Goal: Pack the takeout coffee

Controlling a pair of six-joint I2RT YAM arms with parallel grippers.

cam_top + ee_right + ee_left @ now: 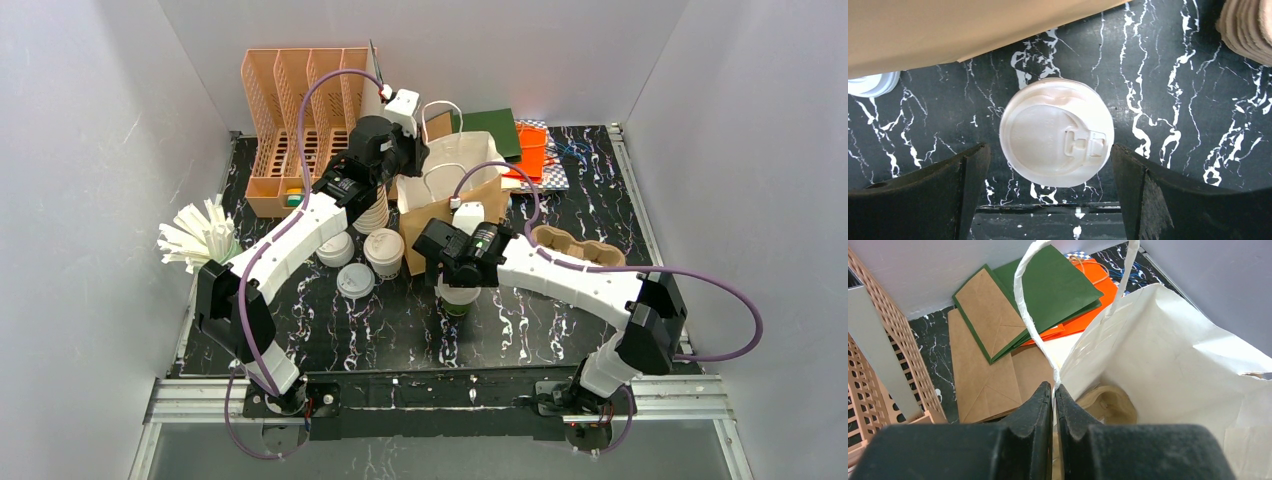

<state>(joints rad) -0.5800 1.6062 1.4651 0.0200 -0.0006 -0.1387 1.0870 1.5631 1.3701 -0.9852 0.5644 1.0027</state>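
1. The small green paper cup with a round white plastic lid (1055,137) stands on the black marble worktop (1168,100), near the brown paper bag (1173,340).
2. The right end effector (1048,150) is spread wide, with 1 finger on each side of the cup, not touching it.
3. The left end effector (1054,390) is pinched tight on the bag's rim, by a handle.
4. A hard squeeze could dent the cup or pop the lid off. A tilt could spill it. The bag rim could slip free.
5. The cup stands straight up with its lid on top, so its long line runs up and down. The sip hole points toward 1 finger.
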